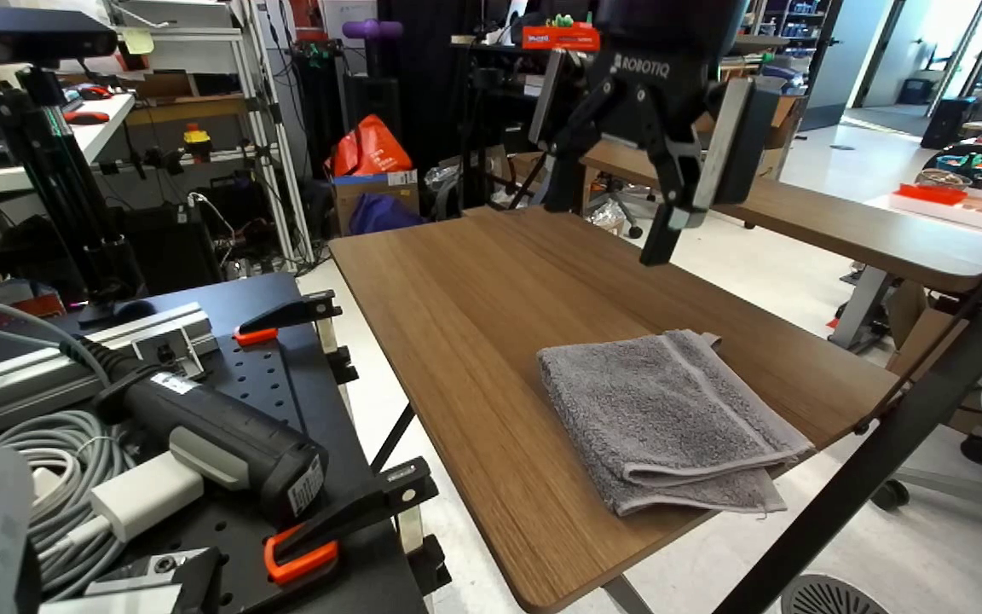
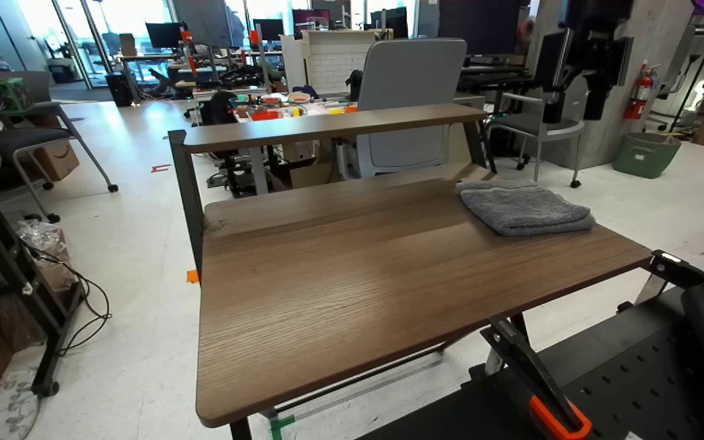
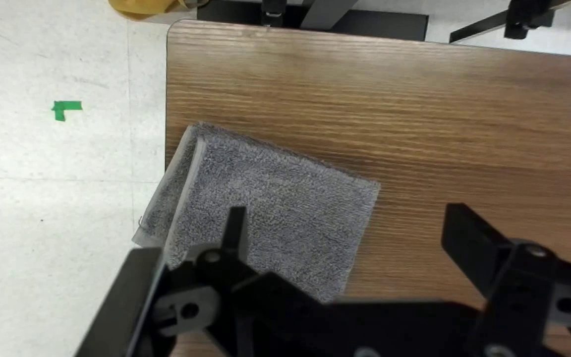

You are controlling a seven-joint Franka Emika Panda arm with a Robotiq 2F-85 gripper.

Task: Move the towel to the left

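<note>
Here, the end effector (image 1: 607,220) gapes above a brown table (image 1: 465,333) bearing a grey towel (image 1: 670,418), pale floor (image 2: 132,293) around it.

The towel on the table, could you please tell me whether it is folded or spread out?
Folded: the towel shows stacked layers along one edge in an exterior view.

So the chunky two-fingered black pincer (image 1: 612,217) has a white block-letter ROBOTIQ logo (image 1: 642,67) at its twelve o'clock, a flat silvery strip (image 1: 722,143) around two, stubby squared-off black fingertips (image 1: 660,246) and, in the wrist view, round greyish screw heads (image 3: 537,250).
</note>
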